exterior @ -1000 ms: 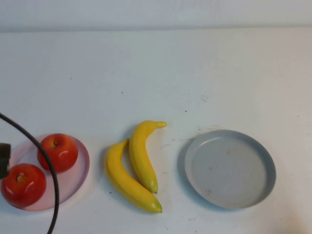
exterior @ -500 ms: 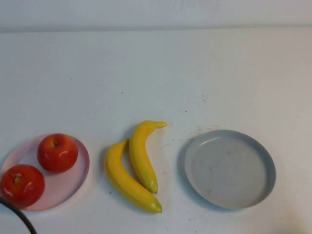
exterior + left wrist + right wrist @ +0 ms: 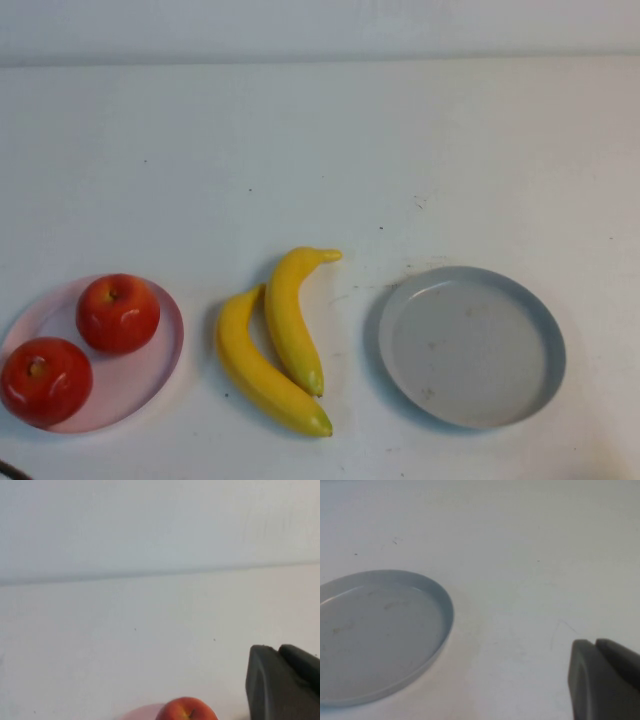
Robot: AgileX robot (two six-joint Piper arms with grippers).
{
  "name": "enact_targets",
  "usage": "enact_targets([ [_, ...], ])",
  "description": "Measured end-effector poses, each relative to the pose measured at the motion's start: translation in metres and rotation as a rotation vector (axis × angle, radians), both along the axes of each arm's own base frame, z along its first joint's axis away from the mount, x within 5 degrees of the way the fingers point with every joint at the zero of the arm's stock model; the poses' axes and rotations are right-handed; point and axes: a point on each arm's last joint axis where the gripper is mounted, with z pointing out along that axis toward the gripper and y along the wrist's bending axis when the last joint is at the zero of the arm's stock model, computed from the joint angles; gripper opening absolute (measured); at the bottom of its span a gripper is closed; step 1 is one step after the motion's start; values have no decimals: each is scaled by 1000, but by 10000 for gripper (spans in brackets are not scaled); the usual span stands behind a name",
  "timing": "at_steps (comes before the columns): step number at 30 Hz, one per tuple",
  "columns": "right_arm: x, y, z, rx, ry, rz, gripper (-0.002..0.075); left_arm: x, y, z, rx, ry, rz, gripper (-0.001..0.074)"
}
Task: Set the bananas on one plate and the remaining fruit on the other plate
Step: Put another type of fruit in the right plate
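On the white counter (image 3: 320, 150), two glossy yellow bananas (image 3: 275, 340) lie touching between the pink plate (image 3: 150, 375) holding both red apples (image 3: 118, 312) and the bare grey plate (image 3: 470, 345), while only the wrist views show the closed left claw (image 3: 282, 685) and closed right claw (image 3: 605, 680), both cut off.

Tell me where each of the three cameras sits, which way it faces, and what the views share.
High view: raised on the robot's side, angled down at the pink plate with two apples, the bananas and the empty grey plate; no arm shows.
Left wrist view: high above the table, facing the far wall; the shut left gripper at the edge.
Right wrist view: angled down beside the grey plate; the shut right gripper shows.
Shared: high and left wrist see an apple; high and right wrist see the grey plate.
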Motion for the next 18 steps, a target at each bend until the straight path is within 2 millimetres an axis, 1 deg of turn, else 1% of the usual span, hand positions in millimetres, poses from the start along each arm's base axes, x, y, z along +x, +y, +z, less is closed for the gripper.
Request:
enact_targets([
  [3,0,0,0,0,0,0,-17,-5,3,-20,-9,-108,19,4],
  [9,0,0,0,0,0,0,-17,-27,8,-53,-6,-286,46,4],
  [18,0,0,0,0,-1,0,-17,-19,9,-93,50,-264,65,2],
])
